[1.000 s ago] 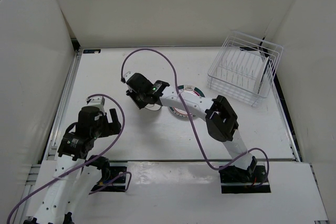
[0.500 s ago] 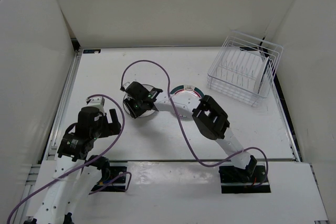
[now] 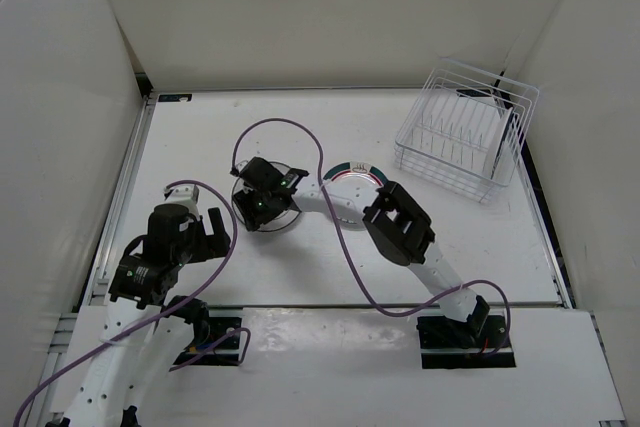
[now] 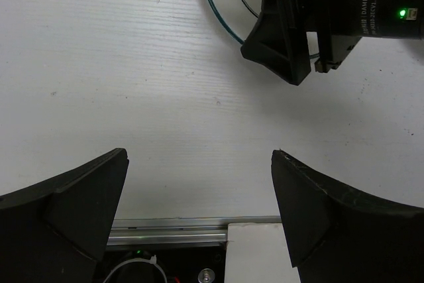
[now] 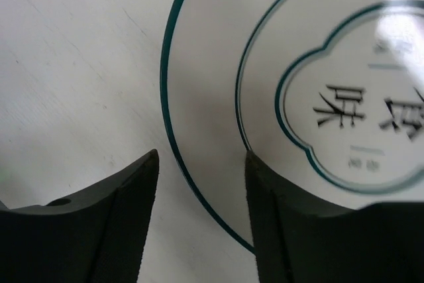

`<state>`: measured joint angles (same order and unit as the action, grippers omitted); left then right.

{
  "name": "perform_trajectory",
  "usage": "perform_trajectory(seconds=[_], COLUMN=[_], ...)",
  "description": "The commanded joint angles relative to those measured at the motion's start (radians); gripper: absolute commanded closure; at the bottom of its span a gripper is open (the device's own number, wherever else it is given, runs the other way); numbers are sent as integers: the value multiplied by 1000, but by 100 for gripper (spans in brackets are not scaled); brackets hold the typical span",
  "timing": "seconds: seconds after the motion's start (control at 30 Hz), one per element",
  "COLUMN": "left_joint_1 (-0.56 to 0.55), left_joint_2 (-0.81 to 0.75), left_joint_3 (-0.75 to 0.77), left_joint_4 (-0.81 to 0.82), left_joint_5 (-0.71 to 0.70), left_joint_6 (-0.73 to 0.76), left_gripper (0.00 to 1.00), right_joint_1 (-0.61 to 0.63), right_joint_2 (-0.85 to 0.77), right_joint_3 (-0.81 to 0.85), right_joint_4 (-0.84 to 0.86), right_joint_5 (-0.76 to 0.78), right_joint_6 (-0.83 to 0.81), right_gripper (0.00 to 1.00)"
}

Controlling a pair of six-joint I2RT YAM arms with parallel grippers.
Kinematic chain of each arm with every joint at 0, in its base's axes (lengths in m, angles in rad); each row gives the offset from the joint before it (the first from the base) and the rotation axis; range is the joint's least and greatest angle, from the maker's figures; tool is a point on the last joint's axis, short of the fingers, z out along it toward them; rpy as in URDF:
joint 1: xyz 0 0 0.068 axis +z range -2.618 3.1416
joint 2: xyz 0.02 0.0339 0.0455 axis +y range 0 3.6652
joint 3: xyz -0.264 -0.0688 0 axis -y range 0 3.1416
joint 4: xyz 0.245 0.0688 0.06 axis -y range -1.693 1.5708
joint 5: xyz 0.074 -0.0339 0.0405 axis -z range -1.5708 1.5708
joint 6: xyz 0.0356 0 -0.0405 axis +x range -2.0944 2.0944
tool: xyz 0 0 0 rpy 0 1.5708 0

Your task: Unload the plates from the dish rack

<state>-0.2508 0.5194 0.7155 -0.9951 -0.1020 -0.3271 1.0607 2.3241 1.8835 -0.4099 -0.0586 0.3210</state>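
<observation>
Top external view: dish rack [image 3: 465,132] sat at the far right of the table [image 3: 200,137]. Both plates lay flat on the table, outside the rack. The green-rimmed plate [image 3: 352,173] was just left of the rack and partly under the right arm. The thin-rimmed plate [image 5: 298,64], with printed characters in its centre, was further left of the rack.

Right gripper [image 3: 262,203] hung low over that further plate. In the right wrist view its fingers [image 5: 106,223] stood apart with the plate rim showing in the gap, nothing pinched. Left gripper [image 4: 199,157] sat well left of the rack near the table's near edge, fingers spread wide on nothing.

Step judged: reach to grip the further plate, so the task looked far from done. Next move likely calls for closing on the rim, then a lift of the plate. A pale upright shape [image 3: 497,142] at the rack's right end couldn't be identified.
</observation>
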Motion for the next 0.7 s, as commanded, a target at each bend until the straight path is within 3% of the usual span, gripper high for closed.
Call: perform_trajectory(seconds=[0.0, 0.13, 0.17, 0.23, 0.3, 0.4, 0.53, 0.67], left_joint_1=[-4, -4, -4, -2, -4, -2, -4, -5], left_joint_2=[-13, -15, -16, -19, -25, -25, -25, -21], left_joint_3=[10, 9, 6, 9, 7, 6, 6, 4], left_joint_4=[-7, -7, -5, -7, -8, -7, -7, -2], left_joint_5=[-5, -5, -5, -5, -5, -2, -1, 10], left_joint_6=[-3, -3, -4, -3, -4, -1, -3, -1], left_gripper=[0, 0, 0, 0, 0, 0, 0, 0], right_joint_1=[-11, -44, -48, -103, -145, -302, -530, -683], right_joint_2=[-92, -207, -233, -333, -386, -402, -472, -479], right_joint_3=[101, 235, 235, 220, 229, 285, 207, 189], right_joint_4=[-188, -368, -375, -373, -407, -518, -544, -579], right_joint_5=[49, 250, 378, 448, 466, 488, 490, 618], right_joint_6=[-52, -131, -149, -164, -163, -105, -16, 9], right_gripper=[40, 20, 15, 10, 10, 10, 10, 10])
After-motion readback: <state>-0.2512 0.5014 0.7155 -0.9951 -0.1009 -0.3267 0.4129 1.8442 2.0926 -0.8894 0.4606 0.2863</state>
